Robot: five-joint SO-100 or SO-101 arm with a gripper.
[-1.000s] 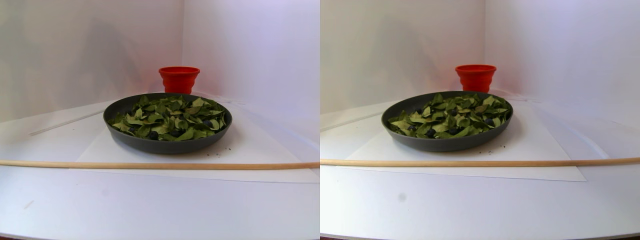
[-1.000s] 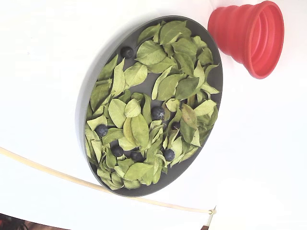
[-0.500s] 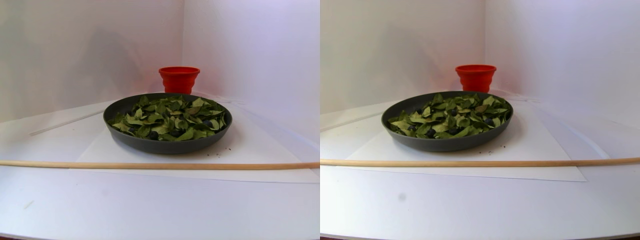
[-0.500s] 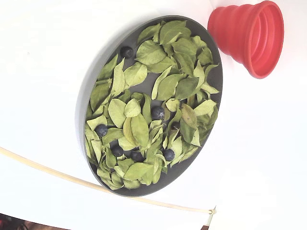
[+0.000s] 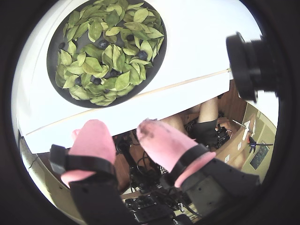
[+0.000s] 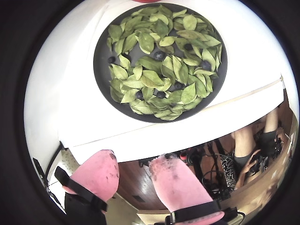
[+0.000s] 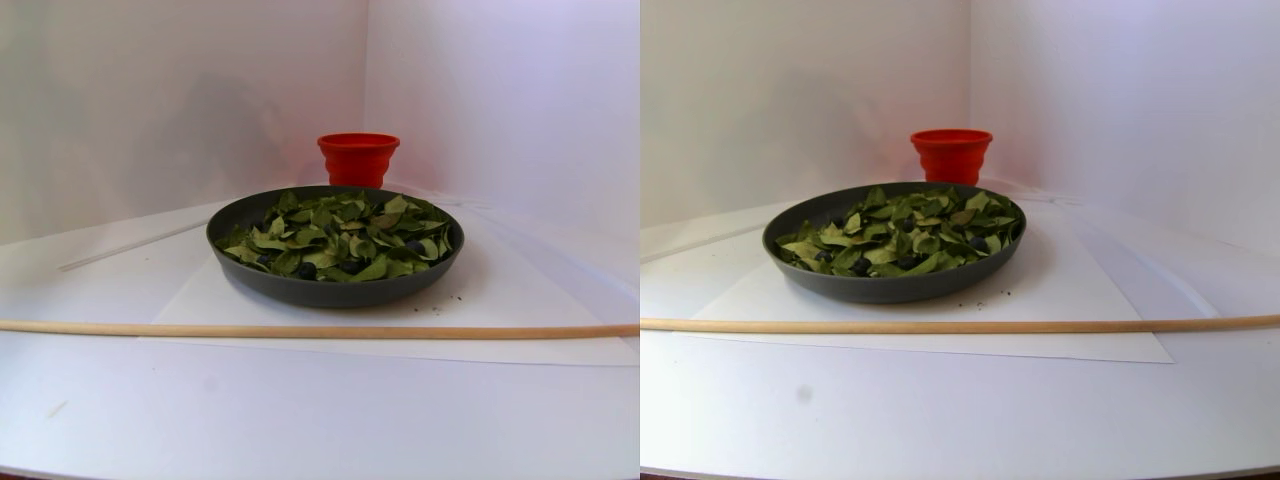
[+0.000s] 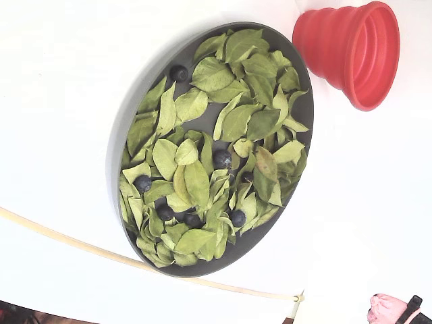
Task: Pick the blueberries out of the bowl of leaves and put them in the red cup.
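The dark grey bowl (image 8: 118,155) holds many green leaves (image 8: 196,182) with several blueberries (image 8: 222,158) lying among them. The bowl also shows in both wrist views (image 5: 50,58) (image 6: 101,51), as do the leaves (image 5: 93,65) (image 6: 150,77) and blueberries (image 5: 102,44) (image 6: 160,56). The red cup (image 8: 347,50) stands upright just beyond the bowl, behind it in the stereo pair view (image 7: 358,160). My gripper (image 5: 121,126) (image 6: 135,158) has pink fingertips, is open and empty, and hangs off the table's front edge, well apart from the bowl. One pink fingertip (image 8: 385,310) shows in the fixed view's corner.
A thin wooden strip (image 7: 300,330) (image 8: 67,246) runs along the table in front of the bowl. A white sheet (image 7: 480,300) lies under the bowl. A black camera (image 5: 248,65) juts in at the right. Cables and a seated person's legs (image 5: 206,117) show below the table edge.
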